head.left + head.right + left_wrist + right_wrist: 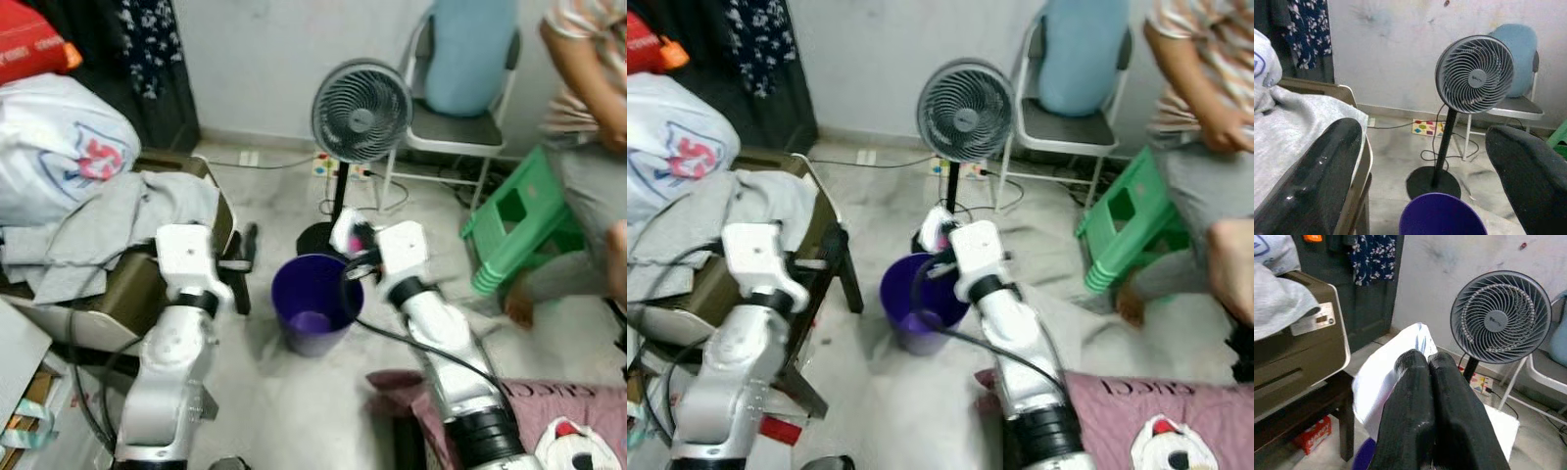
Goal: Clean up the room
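Right wrist view shows my right gripper (1427, 362) with its two black fingers pressed together, pinching a crumpled white plastic wrapper (1383, 372) that billows out beside and behind the fingertips. From the head camera, that gripper (355, 257) hangs just above the rim of the round purple plastic bin (313, 304), which stands on the pale floor directly below and slightly toward my left arm. The wrapper looks thin, light and limp; I judge it could cling to my fingers or drift as it falls, so a pinch on a bunched fold well over the bin's mouth suits it best. Beyond the bin rises a grey pedestal fan (361, 110) on a black round base, and further off a folding chair (460, 88) and a green plastic stool (514, 215) beside a seated person. My left gripper (1425, 176) is spread wide, holding nothing, near a grey cloth (108, 230) draped over a brown hard case on a wooden stand.
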`<state>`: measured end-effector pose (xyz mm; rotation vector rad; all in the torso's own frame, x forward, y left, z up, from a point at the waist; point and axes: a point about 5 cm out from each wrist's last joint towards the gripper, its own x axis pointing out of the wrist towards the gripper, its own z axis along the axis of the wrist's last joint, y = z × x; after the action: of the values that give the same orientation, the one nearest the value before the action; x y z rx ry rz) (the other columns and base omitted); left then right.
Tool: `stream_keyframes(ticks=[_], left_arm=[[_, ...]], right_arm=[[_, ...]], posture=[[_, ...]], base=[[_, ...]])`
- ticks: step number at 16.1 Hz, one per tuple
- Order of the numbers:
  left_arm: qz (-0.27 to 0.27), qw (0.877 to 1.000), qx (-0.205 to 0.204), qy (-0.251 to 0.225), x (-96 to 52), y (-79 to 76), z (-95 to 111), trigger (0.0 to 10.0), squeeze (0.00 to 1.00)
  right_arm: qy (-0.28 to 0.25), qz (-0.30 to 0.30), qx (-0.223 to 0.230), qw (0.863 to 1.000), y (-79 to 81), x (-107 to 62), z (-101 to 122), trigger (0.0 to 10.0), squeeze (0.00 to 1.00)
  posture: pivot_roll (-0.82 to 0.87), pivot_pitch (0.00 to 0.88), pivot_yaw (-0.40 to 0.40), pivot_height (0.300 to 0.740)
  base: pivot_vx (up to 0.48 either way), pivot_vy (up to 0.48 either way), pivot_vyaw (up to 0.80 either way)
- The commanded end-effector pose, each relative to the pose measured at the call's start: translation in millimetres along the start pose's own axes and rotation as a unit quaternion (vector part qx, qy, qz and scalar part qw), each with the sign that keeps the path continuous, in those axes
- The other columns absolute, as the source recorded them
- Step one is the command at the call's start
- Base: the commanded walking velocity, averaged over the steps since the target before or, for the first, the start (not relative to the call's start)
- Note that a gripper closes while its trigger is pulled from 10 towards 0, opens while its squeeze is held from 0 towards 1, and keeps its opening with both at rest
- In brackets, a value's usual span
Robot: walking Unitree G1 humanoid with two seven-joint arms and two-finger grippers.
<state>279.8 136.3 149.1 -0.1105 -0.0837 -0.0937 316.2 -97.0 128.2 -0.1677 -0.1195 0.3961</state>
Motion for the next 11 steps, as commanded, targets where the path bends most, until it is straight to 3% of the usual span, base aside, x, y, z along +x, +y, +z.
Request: stream_keyframes(ticks=[1, 7, 11], left_arm=[[-0.006, 1.000, -0.001, -0.002, 1.8, -5.2, 1.1, 10.0, 0.00], [-0.016, 1.000, 0.004, -0.010, 0.1, -6.4, 3.1, 10.0, 0.00], [-0.018, 1.000, 0.006, -0.011, 0.3, -7.0, 3.0, 10.0, 0.00]], right_arm=[[0.002, -0.008, -0.005, 1.000, -6.0, -1.3, 0.0, 10.0, 0.00], [0.000, -0.005, -0.010, 1.000, -3.4, 0.0, 0.0, 10.0, 0.00], [0.001, -0.003, -0.009, 1.000, -2.3, 0.0, -1.1, 10.0, 0.00]], posture=[[-0.02, 0.106, -0.069, 0.740], [-0.01, 0.107, -0.069, 0.740], [-0.01, 0.107, -0.069, 0.740]], base=[[0.000, 0.000, 0.00], [0.000, 0.000, 0.00], [0.000, 0.000, 0.75]])
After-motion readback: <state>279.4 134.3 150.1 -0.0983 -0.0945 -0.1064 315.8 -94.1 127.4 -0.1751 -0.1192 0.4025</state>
